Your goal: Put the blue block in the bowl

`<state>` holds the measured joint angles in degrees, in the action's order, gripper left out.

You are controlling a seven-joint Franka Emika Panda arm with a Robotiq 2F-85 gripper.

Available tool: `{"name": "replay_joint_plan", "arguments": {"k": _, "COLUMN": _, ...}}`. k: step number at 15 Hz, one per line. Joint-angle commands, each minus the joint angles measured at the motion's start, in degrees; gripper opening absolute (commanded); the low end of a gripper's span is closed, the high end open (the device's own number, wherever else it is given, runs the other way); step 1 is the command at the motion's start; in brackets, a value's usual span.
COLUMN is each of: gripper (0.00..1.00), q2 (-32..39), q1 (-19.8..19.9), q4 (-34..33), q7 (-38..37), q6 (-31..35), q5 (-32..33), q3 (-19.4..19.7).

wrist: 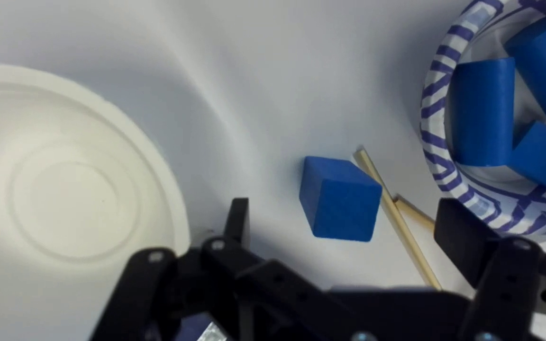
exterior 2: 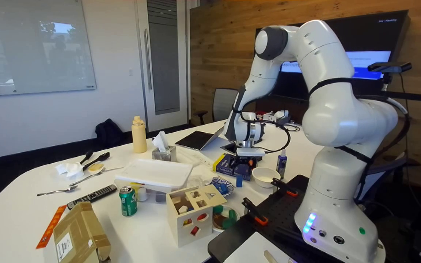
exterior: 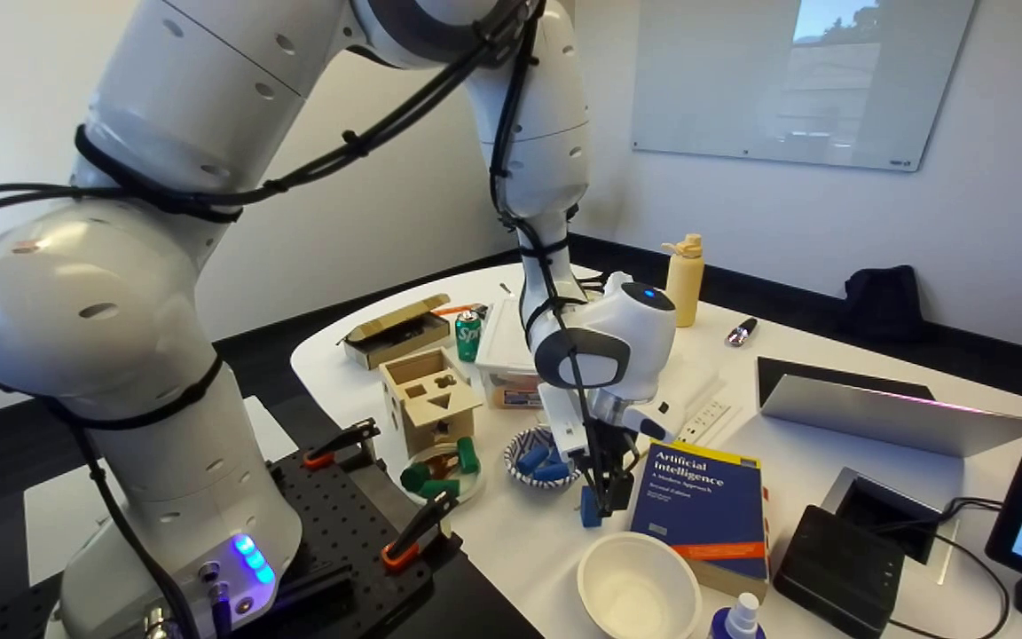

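Two opposite side faces to pinch on the blue block; probably light, stiff, hardly fragile; rests on worktop between white bowl and patterned dish; with tool spread apart, gripping nothing

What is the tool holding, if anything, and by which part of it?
Nothing. In the wrist view the tool is open, with visible gaps on both sides of the blue block, which rests on the table.
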<state>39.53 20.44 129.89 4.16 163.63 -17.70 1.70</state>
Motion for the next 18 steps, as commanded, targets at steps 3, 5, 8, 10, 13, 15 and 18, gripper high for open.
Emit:
{"name": "replay_joint_plan", "arguments": {"k": 3, "gripper": 0.58, "q2": 3.8, "q1": 0.8, "q4": -3.1, "q7": -0.1, "q6": 1.0, "q5": 1.1, "q3": -1.4}}
{"name": "replay_joint_plan", "arguments": {"k": 5, "gripper": 0.42, "q2": 4.3, "q1": 0.8, "q4": -3.5, "q7": 0.0, "q6": 0.9, "q5": 1.2, "q3": -1.6}}
{"name": "replay_joint_plan", "arguments": {"k": 8, "gripper": 0.2, "q2": 4.6, "q1": 0.8, "q4": -3.8, "q7": -0.1, "q6": 0.8, "q5": 1.3, "q3": -1.7}}
{"name": "replay_joint_plan", "arguments": {"k": 10, "gripper": 0.09, "q2": 3.7, "q1": 0.6, "q4": -3.3, "q7": -0.4, "q6": -0.2, "q5": 1.4, "q3": -1.4}}
{"name": "replay_joint_plan", "arguments": {"k": 13, "gripper": 0.09, "q2": -0.8, "q1": 1.5, "q4": -1.9, "q7": -0.4, "q6": -7.3, "q5": 1.3, "q3": -1.1}}
{"name": "replay_joint_plan", "arguments": {"k": 15, "gripper": 0.09, "q2": -5.1, "q1": 0.0, "q4": 0.1, "q7": -1.8, "q6": -11.0, "q5": 1.5, "q3": 0.9}}
{"name": "replay_joint_plan", "arguments": {"k": 18, "gripper": 0.09, "q2": -11.6, "q1": -1.5, "q4": 2.4, "q7": -3.8, "q6": -13.4, "q5": 1.5, "q3": 4.5}}
